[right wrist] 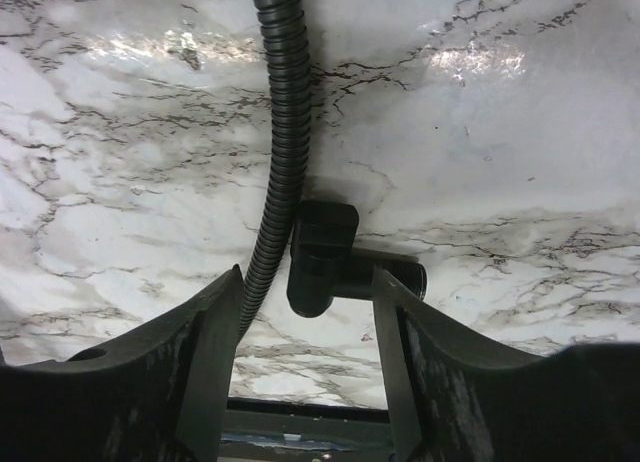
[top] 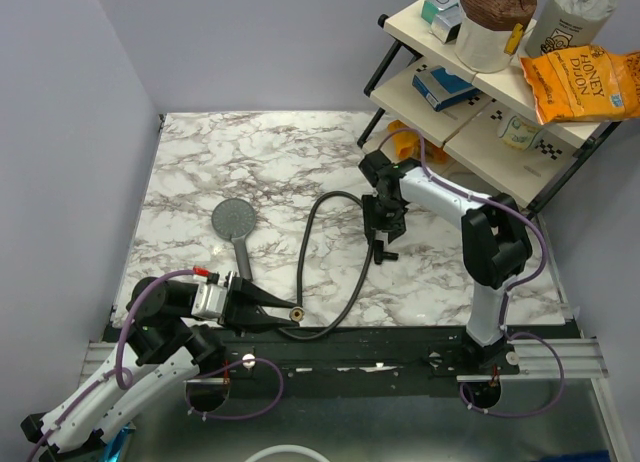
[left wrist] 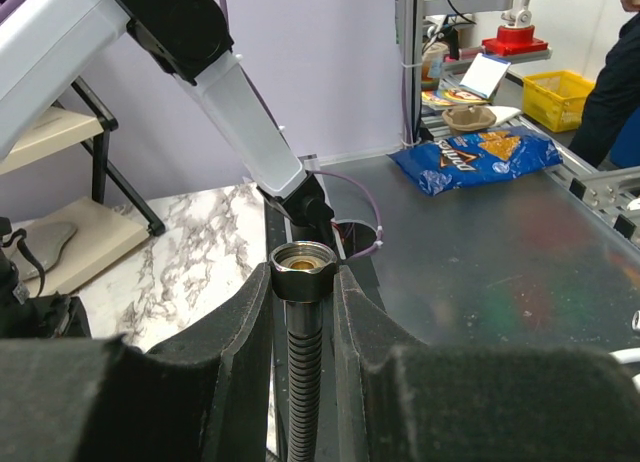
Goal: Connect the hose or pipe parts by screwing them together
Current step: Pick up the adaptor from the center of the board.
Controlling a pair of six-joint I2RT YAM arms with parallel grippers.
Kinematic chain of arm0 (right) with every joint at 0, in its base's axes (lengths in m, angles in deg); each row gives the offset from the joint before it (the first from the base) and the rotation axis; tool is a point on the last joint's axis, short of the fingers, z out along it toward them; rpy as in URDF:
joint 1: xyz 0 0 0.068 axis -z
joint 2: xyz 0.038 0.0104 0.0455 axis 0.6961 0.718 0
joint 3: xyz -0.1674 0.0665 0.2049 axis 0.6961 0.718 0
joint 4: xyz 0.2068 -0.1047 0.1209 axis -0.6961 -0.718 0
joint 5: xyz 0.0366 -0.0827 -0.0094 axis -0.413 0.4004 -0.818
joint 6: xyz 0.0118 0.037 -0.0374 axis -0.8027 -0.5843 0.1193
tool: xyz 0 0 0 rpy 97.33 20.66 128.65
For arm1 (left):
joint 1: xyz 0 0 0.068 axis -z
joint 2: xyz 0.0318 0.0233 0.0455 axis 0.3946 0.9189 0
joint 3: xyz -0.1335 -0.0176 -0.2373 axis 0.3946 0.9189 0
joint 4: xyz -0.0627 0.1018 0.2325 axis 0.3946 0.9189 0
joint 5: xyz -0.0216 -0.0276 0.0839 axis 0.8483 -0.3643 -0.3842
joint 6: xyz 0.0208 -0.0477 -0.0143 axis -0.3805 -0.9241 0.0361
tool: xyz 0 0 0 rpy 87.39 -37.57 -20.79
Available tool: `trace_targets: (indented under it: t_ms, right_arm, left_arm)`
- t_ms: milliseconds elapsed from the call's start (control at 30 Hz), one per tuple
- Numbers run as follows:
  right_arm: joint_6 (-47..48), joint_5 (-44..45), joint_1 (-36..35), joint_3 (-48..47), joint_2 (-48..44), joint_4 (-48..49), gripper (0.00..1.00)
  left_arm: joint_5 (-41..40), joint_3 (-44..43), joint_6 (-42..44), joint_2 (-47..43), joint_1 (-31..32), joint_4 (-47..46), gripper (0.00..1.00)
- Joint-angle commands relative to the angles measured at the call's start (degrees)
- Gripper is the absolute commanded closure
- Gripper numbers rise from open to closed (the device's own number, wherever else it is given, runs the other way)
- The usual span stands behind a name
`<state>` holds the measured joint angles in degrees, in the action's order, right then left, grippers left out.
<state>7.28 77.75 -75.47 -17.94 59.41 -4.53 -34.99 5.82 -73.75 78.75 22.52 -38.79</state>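
The dark grey shower head [top: 234,221] lies face up on the marble table [top: 200,162], its handle pointing toward the near edge. The black hose [top: 310,232] loops from its brass-coloured nut [top: 297,312] back to a black elbow fitting [top: 386,252]. My left gripper [top: 284,311] is shut on the nut [left wrist: 303,269], and the ribbed hose [left wrist: 303,382] runs between its fingers. My right gripper [top: 384,228] hangs open over the fitting [right wrist: 323,257], its fingers [right wrist: 212,332] straddling the fitting and the hose [right wrist: 283,122].
A black-framed shelf rack [top: 470,122] with boxes, a cup and an orange snack bag [top: 580,82] stands at the back right, close behind the right arm. Something yellow [top: 404,138] lies under it. A black rail [top: 380,337] borders the table's near edge.
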Motion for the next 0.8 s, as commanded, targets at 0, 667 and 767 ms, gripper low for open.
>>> trace_targets:
  t_ms: [0,667,767]
  right_arm:
    - [0.22,1.58,0.85,2.35,0.68,-0.21,0.39]
    - [0.66,0.71,1.73,0.86,7.62,1.02,0.46]
    - [0.74,-0.96,1.65,0.34,8.24,1.02,0.49]
  left_arm:
    - [1.63,-0.23,0.27,-0.94,-0.41,-0.23,1.0]
    - [1.45,-0.67,1.15,-1.12,-0.49,0.92,1.0]
    - [1.37,-0.41,1.24,-1.12,-0.49,0.83,1.0]
